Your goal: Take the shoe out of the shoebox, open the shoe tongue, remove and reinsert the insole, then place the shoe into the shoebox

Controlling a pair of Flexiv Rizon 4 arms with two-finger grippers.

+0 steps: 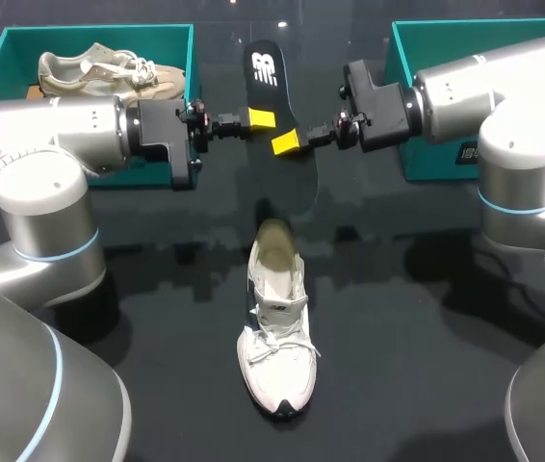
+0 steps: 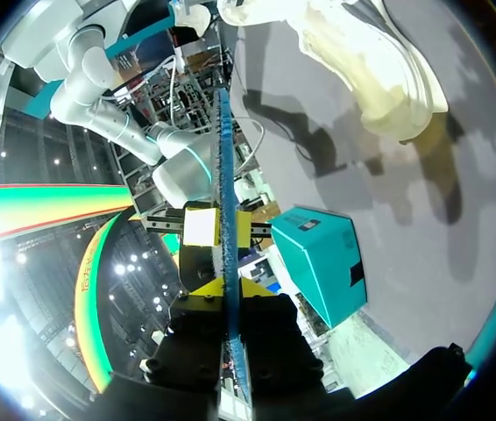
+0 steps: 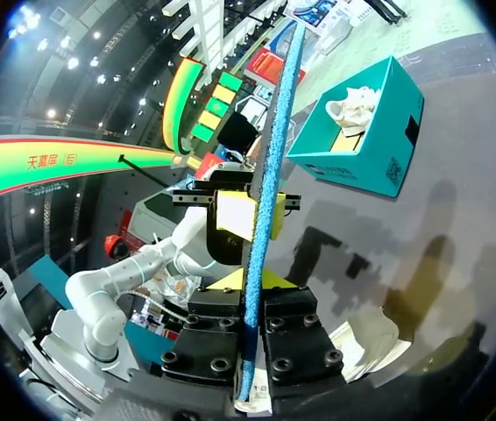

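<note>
Your left gripper and right gripper are both pinching the insole, fingers narrow, holding it aloft beyond the mid-table shoe. Be handing it over from the left gripper to the right.

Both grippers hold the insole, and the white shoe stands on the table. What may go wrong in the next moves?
The left gripper and the right gripper both pinch the thin insole near its middle; uneven pulling may bend it or let it slip. The white shoe stands free on the table, held by nothing, so pushing the insole in may shove or tip it.
</note>
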